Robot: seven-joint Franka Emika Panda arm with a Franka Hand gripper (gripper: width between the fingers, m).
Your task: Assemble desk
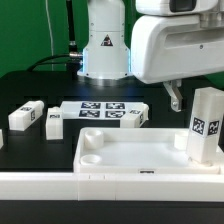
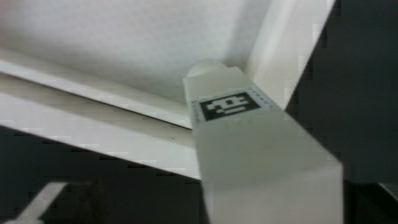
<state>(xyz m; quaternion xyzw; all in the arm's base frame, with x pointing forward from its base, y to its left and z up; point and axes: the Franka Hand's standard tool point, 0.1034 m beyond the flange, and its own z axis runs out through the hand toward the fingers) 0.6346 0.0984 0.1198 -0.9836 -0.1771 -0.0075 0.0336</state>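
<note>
The white desk slab (image 1: 130, 150) with its raised rim lies at the front of the table. One white leg (image 1: 207, 125) stands upright on the slab's corner at the exterior view's right. My gripper (image 1: 203, 102) hangs over that leg. One grey finger (image 1: 175, 98) shows beside the leg with a gap between them; the other finger is out of view. The gripper looks open. In the wrist view the leg (image 2: 258, 160) with its tag fills the middle, standing against the slab (image 2: 107, 50). Loose legs (image 1: 25, 116) (image 1: 53, 120) lie at the exterior view's left, and another leg (image 1: 134, 117) lies behind the slab.
The marker board (image 1: 98, 111) lies flat behind the slab. A long white rail (image 1: 100, 186) runs along the front edge. The robot base (image 1: 105, 45) stands at the back.
</note>
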